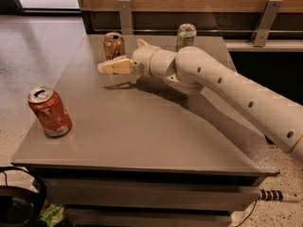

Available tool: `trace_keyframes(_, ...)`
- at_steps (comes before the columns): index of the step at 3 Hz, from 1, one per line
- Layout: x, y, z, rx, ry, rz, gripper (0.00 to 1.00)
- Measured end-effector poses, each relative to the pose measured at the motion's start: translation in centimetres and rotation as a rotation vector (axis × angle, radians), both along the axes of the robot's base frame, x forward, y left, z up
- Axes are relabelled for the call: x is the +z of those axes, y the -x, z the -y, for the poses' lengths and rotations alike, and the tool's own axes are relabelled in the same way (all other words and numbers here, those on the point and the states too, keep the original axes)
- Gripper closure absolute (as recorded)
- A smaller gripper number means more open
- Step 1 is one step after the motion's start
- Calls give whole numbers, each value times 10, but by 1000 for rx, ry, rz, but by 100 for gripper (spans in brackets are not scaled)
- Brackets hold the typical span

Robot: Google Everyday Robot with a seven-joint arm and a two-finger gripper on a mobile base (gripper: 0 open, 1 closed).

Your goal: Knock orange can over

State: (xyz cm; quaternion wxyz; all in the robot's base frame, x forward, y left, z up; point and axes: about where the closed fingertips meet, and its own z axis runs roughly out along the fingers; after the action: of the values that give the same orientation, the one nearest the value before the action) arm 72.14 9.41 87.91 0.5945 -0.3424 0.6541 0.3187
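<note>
The orange can (114, 45), copper-toned with a silver top, stands upright near the far edge of the grey table (142, 126). My gripper (105, 67) hovers just in front of it and slightly right, pointing left, close to the can's lower front. The white arm (227, 84) reaches in from the right across the table.
A red-orange can (49, 111) stands upright near the table's front left edge. A white-and-green can (186, 36) stands at the far edge behind the arm. A wooden wall with metal brackets runs behind the table. A dark object (19, 205) sits on the floor at lower left.
</note>
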Motion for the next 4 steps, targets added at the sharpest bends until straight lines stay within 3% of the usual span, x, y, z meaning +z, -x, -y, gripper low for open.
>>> trace_keyframes(2,-7,-13,-9,4,-31,8,0)
trace_keyframes(4,-5,-17,-16,8,-33,30,41)
